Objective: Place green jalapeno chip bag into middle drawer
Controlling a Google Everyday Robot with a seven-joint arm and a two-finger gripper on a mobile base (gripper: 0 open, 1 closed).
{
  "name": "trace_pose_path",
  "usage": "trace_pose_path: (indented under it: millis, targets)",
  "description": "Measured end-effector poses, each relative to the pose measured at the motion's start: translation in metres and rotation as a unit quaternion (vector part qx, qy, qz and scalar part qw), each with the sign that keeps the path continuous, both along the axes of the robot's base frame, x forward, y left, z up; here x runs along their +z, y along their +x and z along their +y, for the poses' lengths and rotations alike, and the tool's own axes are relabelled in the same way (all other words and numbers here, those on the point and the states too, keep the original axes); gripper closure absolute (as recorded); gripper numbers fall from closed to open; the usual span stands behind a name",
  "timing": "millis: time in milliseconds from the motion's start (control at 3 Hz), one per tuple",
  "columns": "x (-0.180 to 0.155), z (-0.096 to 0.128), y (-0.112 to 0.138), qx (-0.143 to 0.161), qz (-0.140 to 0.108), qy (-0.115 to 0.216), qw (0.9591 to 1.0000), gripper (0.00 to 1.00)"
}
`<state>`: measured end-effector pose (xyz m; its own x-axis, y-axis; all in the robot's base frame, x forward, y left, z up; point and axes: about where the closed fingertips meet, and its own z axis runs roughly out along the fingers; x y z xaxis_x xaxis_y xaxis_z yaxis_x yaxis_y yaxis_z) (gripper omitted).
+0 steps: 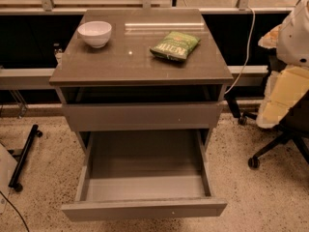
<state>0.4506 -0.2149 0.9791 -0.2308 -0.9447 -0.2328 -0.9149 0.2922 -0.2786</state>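
Note:
The green jalapeno chip bag (175, 45) lies flat on the right side of the grey cabinet top (140, 64), with its lettering facing up. The middle drawer (144, 210) is pulled far out below, and its deep inside is bare. My gripper (284, 94) is at the right edge of the view, level with the cabinet's side. It is well to the right of the bag, apart from it, and holds nothing that I can see.
A white bowl (94, 33) stands on the left of the cabinet top. A shallower grey drawer front (140, 116) sits slightly out above the open drawer. An office chair base (270, 151) stands on the speckled floor at the right. A black wheeled stand (24, 156) is at the left.

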Motion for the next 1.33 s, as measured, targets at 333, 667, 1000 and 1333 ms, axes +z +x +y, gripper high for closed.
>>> trace_pose_path:
  millis: [333, 667, 1000, 1333]
  targets:
    - [-0.008, 0.015, 0.021, 0.001, -0.015, 0.025, 0.9996, 0.00]
    - [-0.021, 0.029, 0.049, 0.003, -0.020, 0.066, 0.9976, 0.00]
    - [-0.032, 0.042, 0.083, 0.015, -0.022, 0.094, 0.9952, 0.00]
    - [-0.033, 0.042, 0.085, 0.015, -0.021, 0.095, 0.9951, 0.00]
